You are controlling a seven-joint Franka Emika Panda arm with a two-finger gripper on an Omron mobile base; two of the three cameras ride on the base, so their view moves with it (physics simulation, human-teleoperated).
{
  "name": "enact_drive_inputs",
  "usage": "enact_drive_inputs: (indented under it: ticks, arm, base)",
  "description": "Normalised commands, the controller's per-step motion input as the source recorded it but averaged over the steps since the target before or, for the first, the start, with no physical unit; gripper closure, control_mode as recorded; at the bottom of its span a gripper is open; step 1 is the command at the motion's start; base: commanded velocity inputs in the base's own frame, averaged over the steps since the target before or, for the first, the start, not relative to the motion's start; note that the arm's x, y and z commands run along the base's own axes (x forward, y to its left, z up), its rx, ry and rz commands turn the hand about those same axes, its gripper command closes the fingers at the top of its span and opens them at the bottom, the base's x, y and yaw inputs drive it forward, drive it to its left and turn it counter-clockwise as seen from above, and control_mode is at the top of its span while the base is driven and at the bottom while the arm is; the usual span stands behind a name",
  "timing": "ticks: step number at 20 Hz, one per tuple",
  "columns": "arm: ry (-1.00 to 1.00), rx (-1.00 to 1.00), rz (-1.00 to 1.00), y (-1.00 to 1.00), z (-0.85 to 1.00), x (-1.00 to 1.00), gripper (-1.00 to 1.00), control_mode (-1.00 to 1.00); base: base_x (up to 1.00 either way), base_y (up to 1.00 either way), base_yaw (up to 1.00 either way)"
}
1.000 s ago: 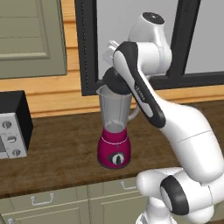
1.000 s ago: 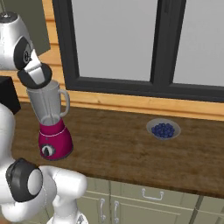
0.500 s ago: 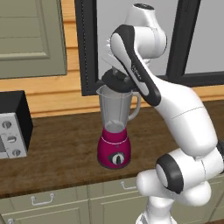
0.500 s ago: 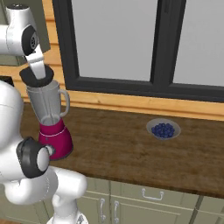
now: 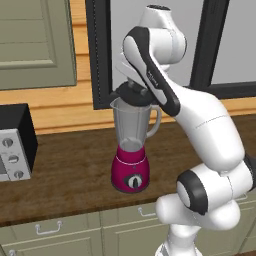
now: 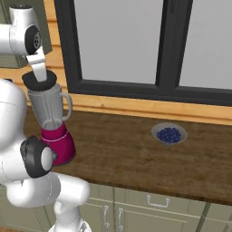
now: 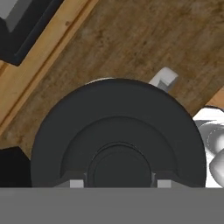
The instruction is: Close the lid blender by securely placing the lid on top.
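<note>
Bowl of blue berries [image 6: 169, 134] on wooden counter [image 6: 122, 154]; black-silver appliance [image 5: 15, 144], perhaps toaster oven.

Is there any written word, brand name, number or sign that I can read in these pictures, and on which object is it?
None can be read.
The blender shows a black dial with no marks.
The box appliance has plain knobs, no labels.
The lid is bare dark grey.

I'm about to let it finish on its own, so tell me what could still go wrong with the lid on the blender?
1. The lid sits at the jar's mouth, but whether it is fully seated cannot be told; released now, it might end up crooked.
2. The claw stands right at the lid's knob, so pulling away could drag the lid off.
3. Pressing off-centre might tip the tall blender.
</note>
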Motion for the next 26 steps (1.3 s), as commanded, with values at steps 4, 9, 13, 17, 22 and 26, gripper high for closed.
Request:
enact_drive_inputs:
  ticks: [4,9,13,17,22,26]
  arm:
    - [0.05,0.00,-0.05,0.00,-0.14,0.01,1.00,-1.00]
    - [0.07,0.00,-0.03,0.00,-0.07,0.00,1.00,-1.00]
    - [0.08,0.00,-0.02,0.00,-0.01,0.01,1.00,-1.00]
    - [0.05,0.00,0.00,0.00,-0.01,0.01,1.00,-1.00]
    - [0.02,0.00,0.00,0.03,-0.02,0.00,1.00,-1.00]
    - [0.00,0.00,0.00,0.19,0.00,0.06,1.00,-1.00]
  base:
    - [0.00,0.00,0.00]
    - [0.00,0.00,0.00]
    - [0.00,0.00,0.00]
    - [0.00,0.00,0.00]
    - [0.00,0.00,0.00]
    - [0.00,0.00,0.00]
